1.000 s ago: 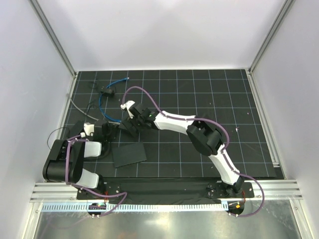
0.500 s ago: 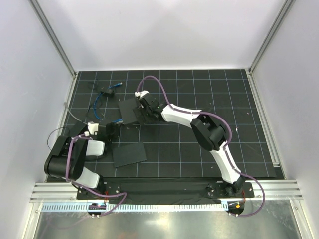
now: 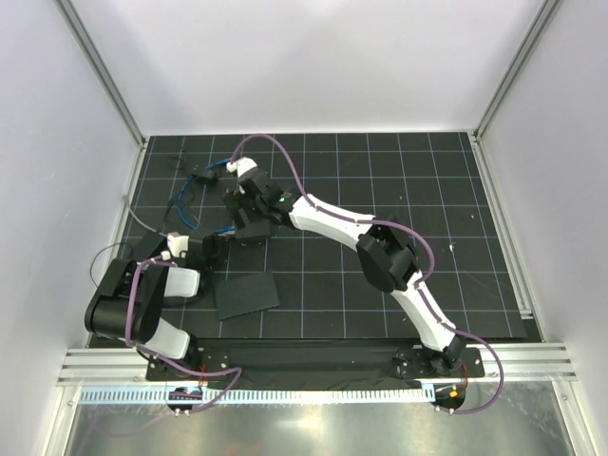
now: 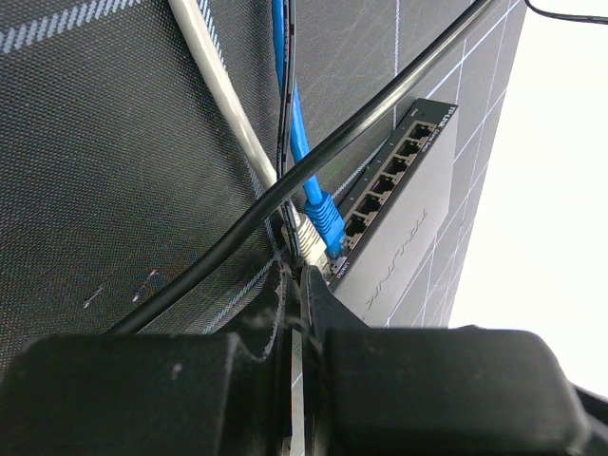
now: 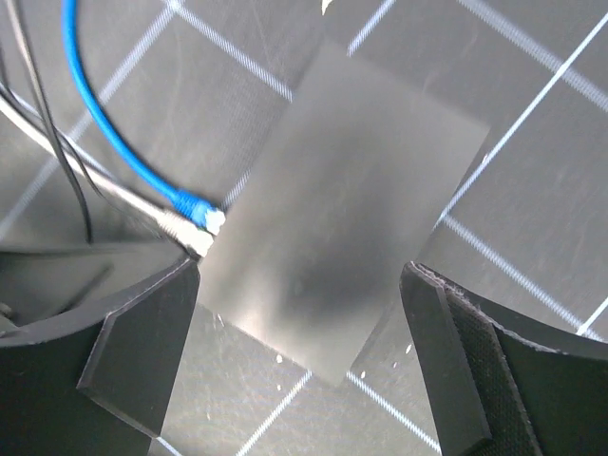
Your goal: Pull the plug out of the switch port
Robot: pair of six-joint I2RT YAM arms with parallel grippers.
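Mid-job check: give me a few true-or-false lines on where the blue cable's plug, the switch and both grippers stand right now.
1. The plug on the blue cable sits in a switch port. True.
2. The right gripper is clamped on the switch. False: its jaws stand wide open, one on either side of the switch.
3. A grey cable is plugged in next to the blue one. True.
4. The left gripper is wide open. False: it is shut, close to the two plugs.
5. The black slab lies on top of the switch. False: it lies apart on the mat, nearer the arm bases.
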